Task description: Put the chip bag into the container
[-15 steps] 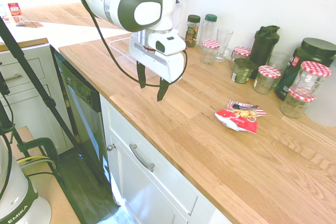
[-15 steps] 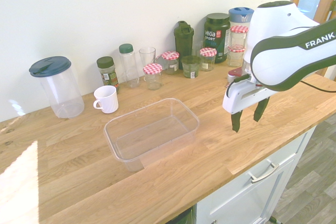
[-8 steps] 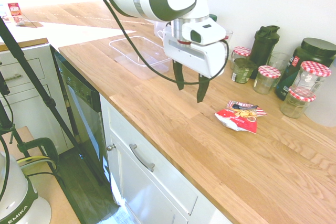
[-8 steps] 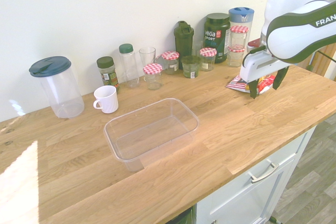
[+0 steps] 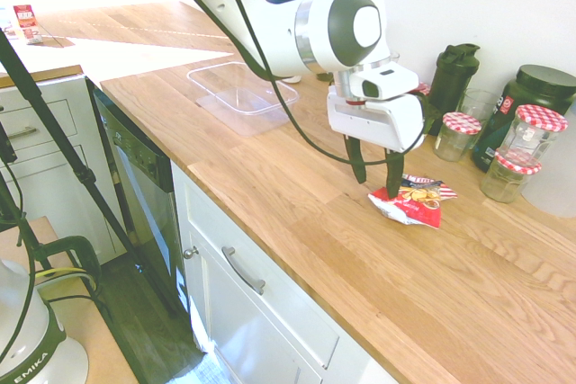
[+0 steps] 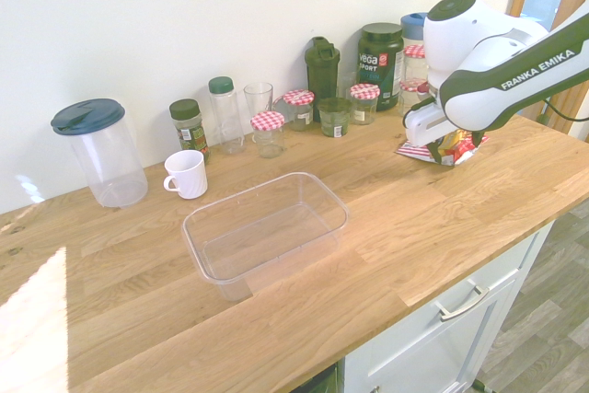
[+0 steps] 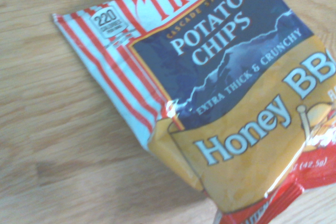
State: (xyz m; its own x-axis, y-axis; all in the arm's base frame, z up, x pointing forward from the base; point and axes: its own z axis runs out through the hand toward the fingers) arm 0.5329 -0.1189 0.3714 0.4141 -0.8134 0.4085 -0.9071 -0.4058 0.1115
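Note:
The chip bag [image 5: 416, 202] lies flat on the wooden counter: red with white edges and a striped end. In the wrist view the chip bag [image 7: 236, 93] fills most of the picture and reads "Tim's Potato Chips, Honey BBQ". My gripper [image 5: 376, 177] stands open, pointing down, fingers low over the bag; I cannot tell whether they touch it. From the other side my gripper [image 6: 440, 147] hides part of the chip bag [image 6: 458, 146]. The container [image 5: 241, 93], a clear shallow tub, sits empty further along the counter, and in the second exterior view the container [image 6: 267, 227] is mid-counter.
Glass jars with red-checked lids [image 5: 459, 134], a dark shaker bottle [image 5: 453, 74] and a green tub [image 6: 380, 62] line the wall behind the bag. A white mug [image 6: 187, 174] and a lidded clear pitcher [image 6: 97, 149] stand beyond the container. The counter's front edge [image 5: 297, 281] is close.
The arm has swung along the counter from near the container to the chip bag. The fingers have stayed open. The bag and the container have not moved.

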